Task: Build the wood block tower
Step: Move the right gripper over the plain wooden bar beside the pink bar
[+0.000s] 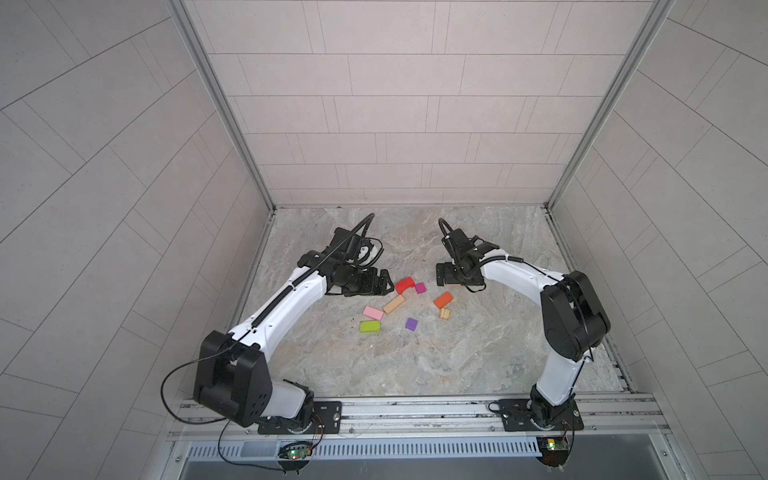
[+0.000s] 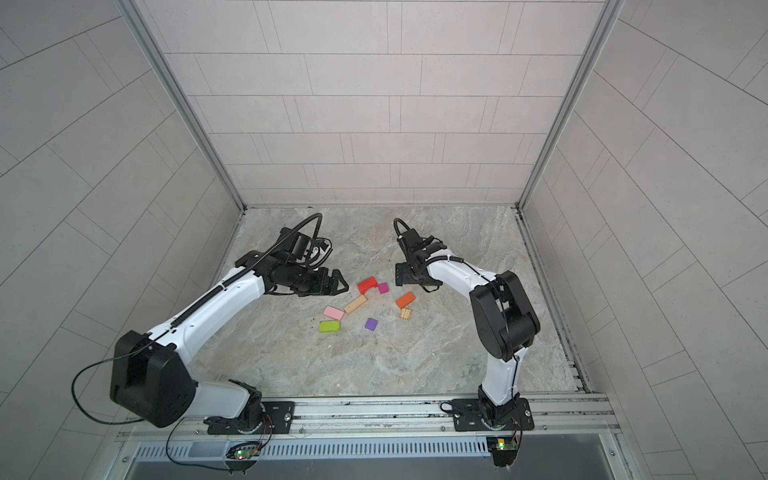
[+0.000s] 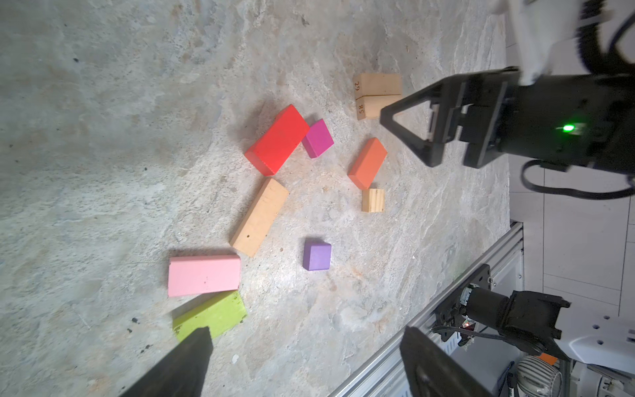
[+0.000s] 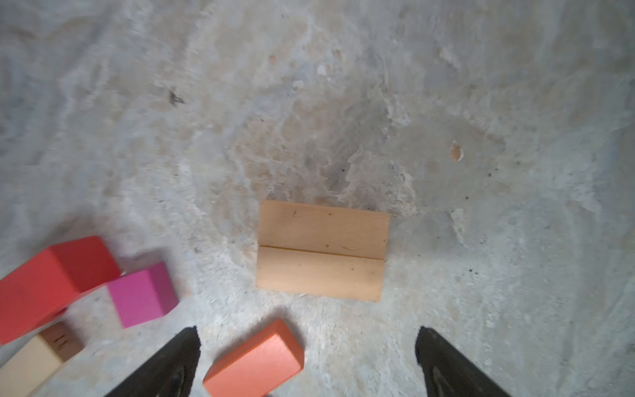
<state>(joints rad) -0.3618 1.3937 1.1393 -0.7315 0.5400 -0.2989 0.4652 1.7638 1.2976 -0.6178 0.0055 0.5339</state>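
Observation:
The wooden blocks lie loose and flat on the stone table, none stacked. In both top views I see the red arch point(image 1: 404, 285) point(image 2: 367, 285) touching the magenta cube point(image 1: 420, 287). Nearby lie a tan bar point(image 1: 394, 304), pink block point(image 1: 372, 313), lime green block point(image 1: 370, 327), purple cube point(image 1: 411, 323), orange block point(image 1: 443, 299) and small tan block point(image 1: 444, 313). Two tan bars point(image 4: 323, 251) point(image 3: 378, 96) lie side by side under my right arm. My left gripper point(image 1: 388, 282) point(image 3: 306, 330) is open, left of the arch. My right gripper point(image 1: 439, 275) point(image 4: 307, 331) is open and empty above the two tan bars.
Tiled walls with aluminium corner posts point(image 1: 266, 195) close in the table at the back and on both sides. A metal rail point(image 1: 415, 409) carrying both arm bases runs along the front edge. Bare stone surface point(image 1: 415, 361) lies between the blocks and the rail.

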